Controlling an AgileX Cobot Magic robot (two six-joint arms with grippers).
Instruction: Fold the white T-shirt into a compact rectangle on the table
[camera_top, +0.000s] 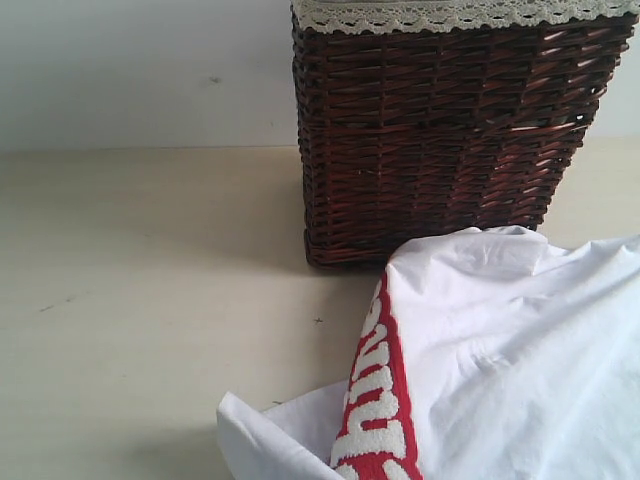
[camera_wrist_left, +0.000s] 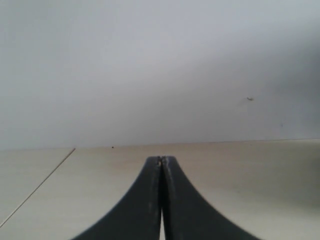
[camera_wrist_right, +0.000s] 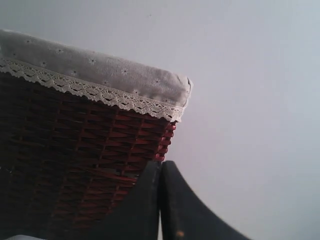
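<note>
Pale beige matte bench (camera_top: 150, 300) carrying a dark brown wicker basket (camera_top: 440, 140) with lace-trimmed liner; the rumpled white cotton T-shirt (camera_top: 520, 360) with red lettered strip lies at its near right, just before the basket. Clenched, empty, off the cloth: the left end effector (camera_wrist_left: 161, 160) and the right end effector (camera_wrist_right: 160, 165). Folding seemingly not begun; next, jaws must part and take a hem for spreading.
</note>
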